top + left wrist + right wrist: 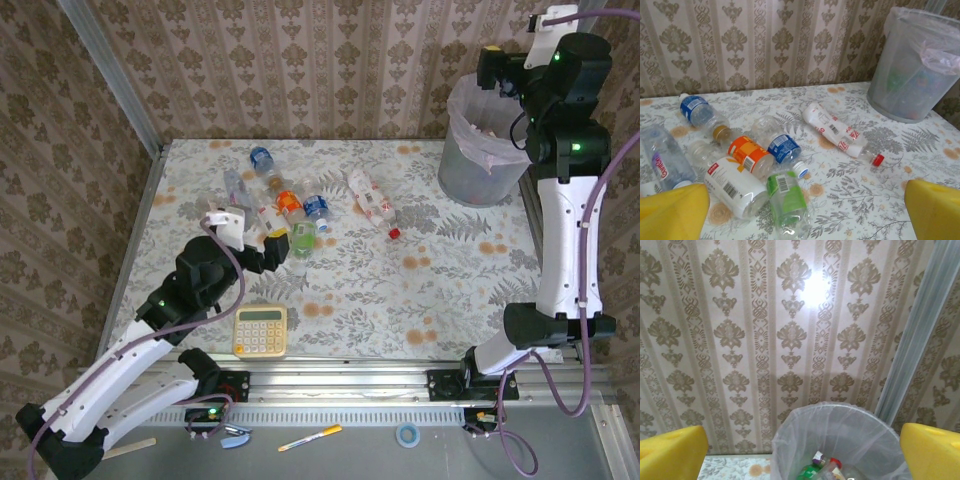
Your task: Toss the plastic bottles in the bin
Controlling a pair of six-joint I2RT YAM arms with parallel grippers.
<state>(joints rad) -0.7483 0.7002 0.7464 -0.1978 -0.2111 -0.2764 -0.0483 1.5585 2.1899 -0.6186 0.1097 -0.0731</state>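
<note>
Table (pixel 890 175) bottles (pixel 747 155) ahead of left gripper (pixel 806 200)

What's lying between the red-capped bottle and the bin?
Nothing. From the red-capped bottle to the bin the floral tabletop is bare, in top external and left wrist views.

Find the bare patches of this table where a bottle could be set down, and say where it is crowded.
Bare: the stretch between the crushed white red-capped bottle, the round grey lined bin and the near edge, right of the yellow calculator. Crowded: the left-hand cluster of small plastic bottles.
</note>
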